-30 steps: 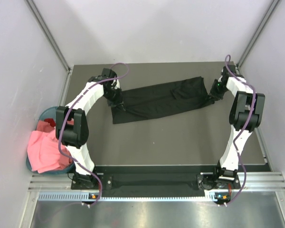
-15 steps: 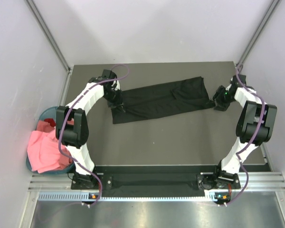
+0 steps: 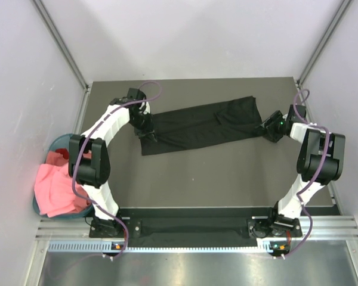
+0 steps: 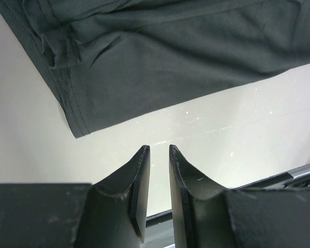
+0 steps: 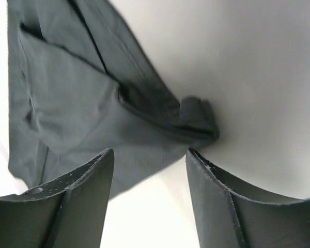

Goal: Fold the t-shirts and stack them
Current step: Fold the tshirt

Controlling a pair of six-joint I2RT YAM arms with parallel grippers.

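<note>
A plain black t-shirt (image 3: 203,126) lies folded into a long strip across the back of the table. My left gripper (image 3: 144,124) hovers at its left end. In the left wrist view the jaws (image 4: 159,149) stand a narrow gap apart with only bare table between them, and the shirt's corner (image 4: 77,132) lies just ahead. My right gripper (image 3: 267,127) is at the strip's right end, open wide (image 5: 150,152). The bunched corner of the shirt (image 5: 196,116) sits just beyond its fingertips, not held. A pink t-shirt (image 3: 56,187) and a red one (image 3: 62,154) lie in the basket.
A round teal basket (image 3: 55,142) sits off the table's left edge, beside the left arm's elbow. Pale walls and metal rails close in the table at the back and both sides. A dark strip runs along the table's near edge (image 3: 191,223) between the arm bases.
My right gripper has opened and let go of the shirt's right end, and its arm has swung outward and a little nearer. The left arm and the shirt have stayed put.
</note>
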